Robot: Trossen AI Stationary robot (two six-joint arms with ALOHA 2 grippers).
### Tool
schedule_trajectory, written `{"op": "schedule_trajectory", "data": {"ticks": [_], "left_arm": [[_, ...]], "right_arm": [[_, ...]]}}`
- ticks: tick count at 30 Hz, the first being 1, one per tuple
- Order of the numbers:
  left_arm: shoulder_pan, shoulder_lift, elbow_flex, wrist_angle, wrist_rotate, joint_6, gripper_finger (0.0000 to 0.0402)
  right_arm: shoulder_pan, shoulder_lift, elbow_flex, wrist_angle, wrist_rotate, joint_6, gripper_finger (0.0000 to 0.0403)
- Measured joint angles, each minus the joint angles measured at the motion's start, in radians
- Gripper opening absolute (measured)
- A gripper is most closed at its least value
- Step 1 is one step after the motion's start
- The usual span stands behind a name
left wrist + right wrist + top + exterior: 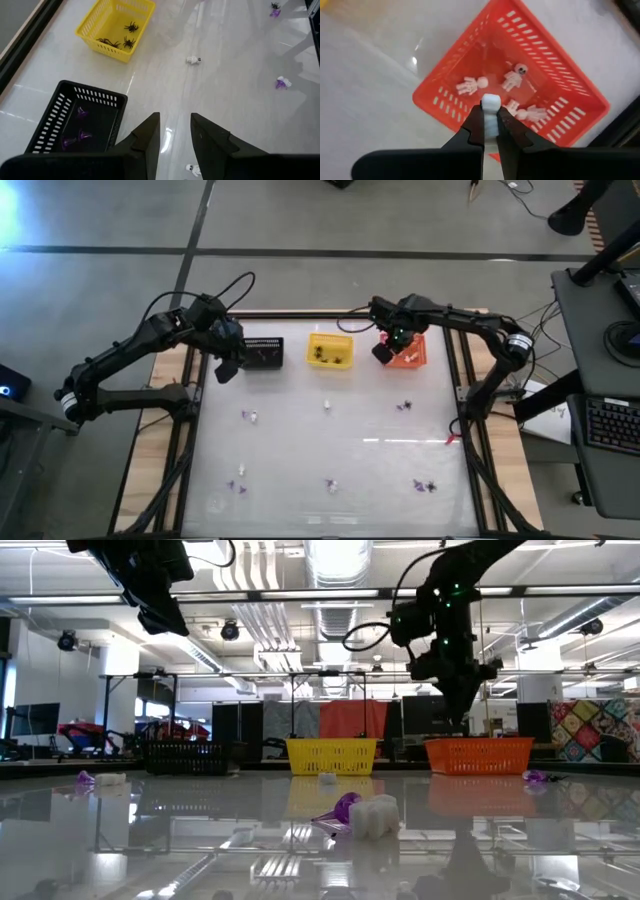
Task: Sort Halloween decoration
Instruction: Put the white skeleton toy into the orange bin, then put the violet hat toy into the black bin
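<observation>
Holding 1 white trinket [490,106], R jaws clamped over orange basket [555,75] w/ 4 skeletons [472,85]; L jaws apart.

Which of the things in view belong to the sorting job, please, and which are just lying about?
Belonging to the job:
- white trinket in right gripper
- orange basket
- yellow basket
- black basket
- loose trinkets on table

Just lying about:
- keyboard
</observation>
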Motion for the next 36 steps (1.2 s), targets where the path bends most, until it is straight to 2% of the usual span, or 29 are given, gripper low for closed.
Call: {"op": "schedule_trajectory", "data": {"ticks": [4,8,18,23,30,36], "left_arm": [[0.0,0.0,0.0,0.0,-0.003,-0.004,0.0091],[0.0,0.0,0.0,0.0,-0.049,-0.025,0.0091],[0.0,0.0,0.0,0.0,-0.079,-0.095,0.0091],[0.0,0.0,0.0,-0.011,-0.079,-0.131,0.0091],[0.0,0.0,0.0,-0.054,-0.094,-0.191,0.0091],[-0.001,0.0,-0.001,-0.128,-0.072,-0.217,0.0091]], "right_arm": [[-0.045,0.017,-0.004,0.002,-0.015,-0.051,0.0013],[-0.058,0.033,-0.007,0.001,-0.012,-0.063,0.0025],[-0.058,0.041,-0.017,0.005,0.012,-0.126,0.0114],[-0.058,0.041,-0.007,0.004,0.042,-0.098,0.0146],[-0.05,0.033,0.045,-0.001,0.027,-0.089,0.0161],[-0.016,0.031,0.081,-0.007,-0.091,-0.072,0.0156]]}}
